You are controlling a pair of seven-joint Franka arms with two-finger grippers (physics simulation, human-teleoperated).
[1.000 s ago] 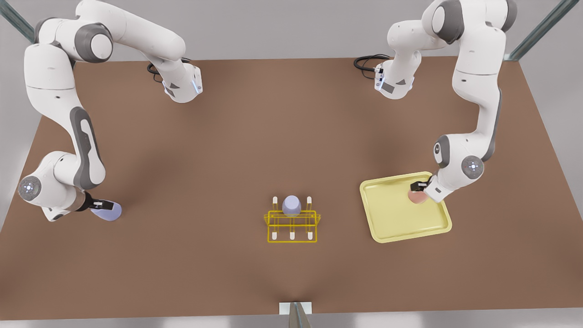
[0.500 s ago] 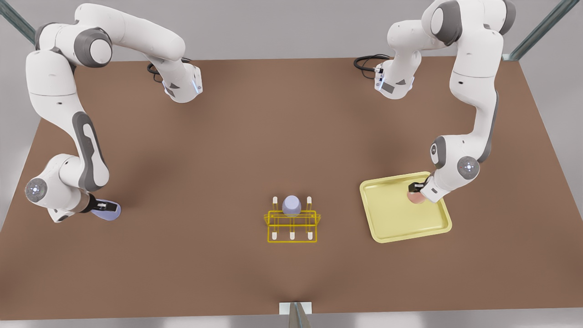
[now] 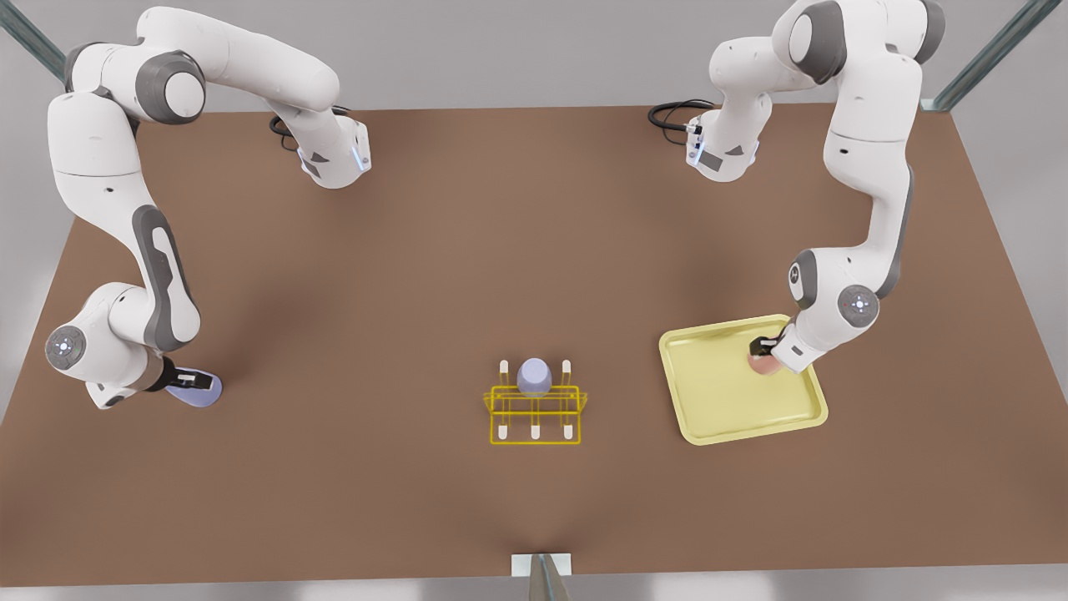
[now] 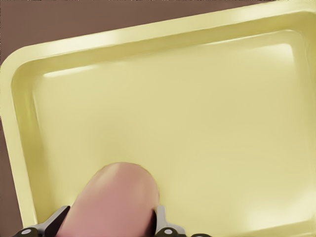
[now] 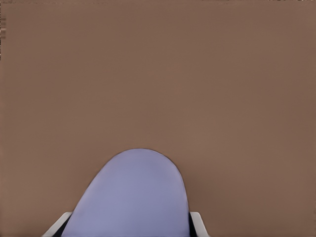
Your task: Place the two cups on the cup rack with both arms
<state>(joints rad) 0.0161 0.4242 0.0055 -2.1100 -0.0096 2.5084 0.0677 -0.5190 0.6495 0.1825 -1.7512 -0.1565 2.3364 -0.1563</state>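
Now left claw (image 3: 763,345) pinching pink cup (image 4: 111,202) in tray (image 3: 717,409); right claw (image 3: 185,381) pinching lavender cup (image 5: 133,197) on table (image 3: 375,292).

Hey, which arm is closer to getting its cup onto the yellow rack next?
Probably the left: its gripper grips the pink cup over the tray, just beside the cup rack. The right gripper, around a lavender cup, is farther away.
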